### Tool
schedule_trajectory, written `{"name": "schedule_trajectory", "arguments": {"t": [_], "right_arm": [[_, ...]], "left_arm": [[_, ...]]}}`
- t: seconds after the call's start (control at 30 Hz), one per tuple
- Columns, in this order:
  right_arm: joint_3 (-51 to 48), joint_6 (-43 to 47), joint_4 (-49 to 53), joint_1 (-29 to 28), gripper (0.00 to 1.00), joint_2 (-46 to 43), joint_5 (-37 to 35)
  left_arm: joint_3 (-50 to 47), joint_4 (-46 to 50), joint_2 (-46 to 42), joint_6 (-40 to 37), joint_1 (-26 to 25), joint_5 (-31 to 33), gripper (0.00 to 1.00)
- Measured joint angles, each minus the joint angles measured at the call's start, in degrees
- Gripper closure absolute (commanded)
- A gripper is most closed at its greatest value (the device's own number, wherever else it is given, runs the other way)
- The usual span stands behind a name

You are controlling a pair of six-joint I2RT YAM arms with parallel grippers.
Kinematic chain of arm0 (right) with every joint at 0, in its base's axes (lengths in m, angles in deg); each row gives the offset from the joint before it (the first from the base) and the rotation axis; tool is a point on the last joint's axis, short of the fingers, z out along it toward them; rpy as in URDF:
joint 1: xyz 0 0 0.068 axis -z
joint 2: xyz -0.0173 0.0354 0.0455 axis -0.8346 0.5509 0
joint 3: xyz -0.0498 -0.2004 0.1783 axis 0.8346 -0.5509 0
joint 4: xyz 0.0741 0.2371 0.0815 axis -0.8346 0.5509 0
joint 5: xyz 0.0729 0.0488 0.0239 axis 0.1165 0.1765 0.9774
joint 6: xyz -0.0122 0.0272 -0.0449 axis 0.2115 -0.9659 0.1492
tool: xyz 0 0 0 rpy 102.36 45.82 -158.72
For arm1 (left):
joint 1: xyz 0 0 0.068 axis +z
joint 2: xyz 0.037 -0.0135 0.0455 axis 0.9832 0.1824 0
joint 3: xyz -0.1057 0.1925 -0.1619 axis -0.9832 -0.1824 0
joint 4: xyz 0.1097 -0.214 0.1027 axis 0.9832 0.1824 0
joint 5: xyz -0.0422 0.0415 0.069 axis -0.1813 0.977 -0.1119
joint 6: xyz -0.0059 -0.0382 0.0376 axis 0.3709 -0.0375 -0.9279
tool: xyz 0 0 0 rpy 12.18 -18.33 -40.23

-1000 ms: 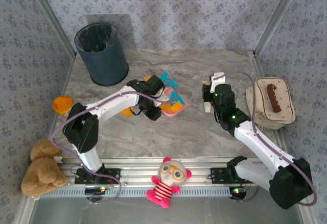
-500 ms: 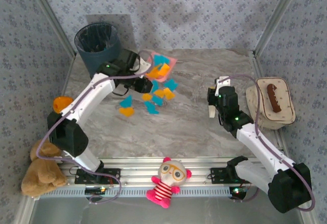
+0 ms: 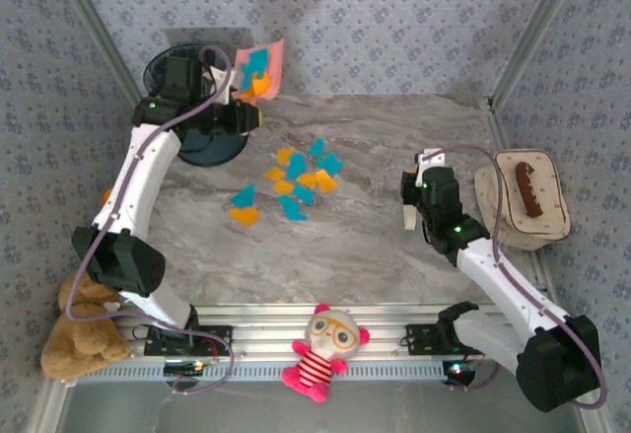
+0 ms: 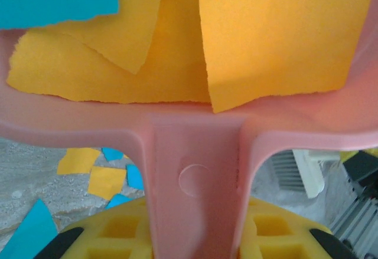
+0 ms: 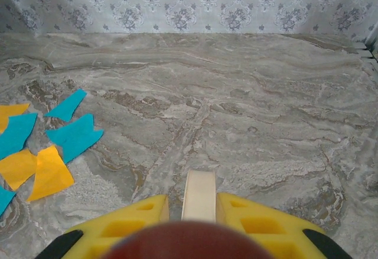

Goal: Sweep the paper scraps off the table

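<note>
**A:** Where do we stand, biggest thing first?

**B:** We have the marble bench [image 3: 394, 265] spreading out ahead of both sets of fingers. The dark bin [image 3: 219, 149] sits at its far left corner, just beneath our left fingers [image 3: 240, 109].

**A:** And what are our left fingers doing?

**B:** They are clamped narrow on the handle of the pink dustpan [image 3: 264, 66]. We hold it lifted and tilted above the bin's rim, with several orange and blue bits lying in the pan.

**A:** Our right fingers [image 5: 199, 203]?

**B:** Drawn tight on a cream handle [image 5: 199, 188], well up over bare bench and well to the right of the mess.

**A:** And the paper scraps [image 3: 294, 182]?

**B:** Most lie loose on the bench, between our two sets of fingers. From the right wrist we see them off to the left of those fingers, orange and blue pieces, some overlapping.
</note>
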Motion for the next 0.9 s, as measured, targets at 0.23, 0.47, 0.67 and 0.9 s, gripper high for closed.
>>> {"name": "schedule_trajectory", "arguments": {"t": [0.23, 0.47, 0.67, 0.9], "right_arm": [[0.00, -0.55, 0.61, 0.07, 1.00, 0.00, 0.00], [-0.24, -1.53, 0.83, 0.07, 1.00, 0.00, 0.55], [-0.26, -1.90, 1.01, 0.07, 1.00, 0.00, 0.96], [-0.26, -2.49, 1.01, 0.07, 1.00, 0.00, 1.07]], "left_arm": [[2.64, -1.29, 2.36, 6.23, 4.59, -2.16, 1.00], [6.82, -3.10, 6.08, 12.59, 8.26, -3.06, 1.00], [8.94, -7.43, 8.87, 19.32, 10.56, -4.79, 1.00], [9.27, -13.05, 11.21, 27.91, 12.24, -6.86, 1.00]]}}
